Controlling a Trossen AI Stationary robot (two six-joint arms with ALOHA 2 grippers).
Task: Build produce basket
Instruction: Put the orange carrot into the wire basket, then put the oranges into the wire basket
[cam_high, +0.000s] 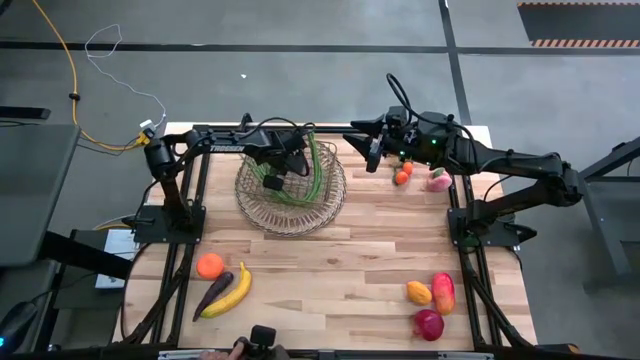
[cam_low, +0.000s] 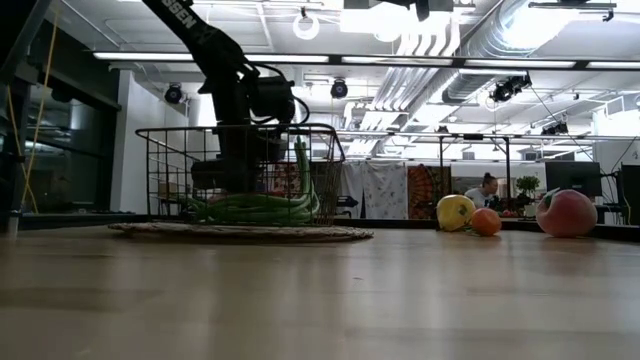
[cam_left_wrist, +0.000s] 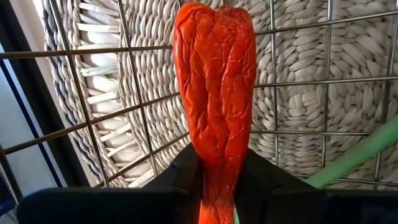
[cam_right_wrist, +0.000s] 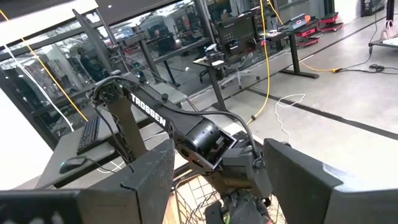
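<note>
Reaching down into the basket at the back left of the table: left gripper, fingers clamped tight on a wrinkled red chilli, the pod pinched at its lower end between the two dark pads and pointing out over the wire mesh and the woven mat beneath. Seen from table height, the same arm dropping inside the wire wall, long green beans curled along the bottom and up the right-hand side of the basket. Whether the chilli touches the mesh floor: cannot tell. Raised at the back of the table, right of the basket and clear of it: right gripper, fingers held well apart, nothing between them, aimed toward the left arm. Just beside it on the wood: small oranges and a pinkish fruit. Lying near the front left corner, well apart from the basket: orange, purple eggplant and yellow banana, the last two touching. Grouped at the front right: a yellow-orange fruit, a red-and-yellow fruit and a red apple.
</note>
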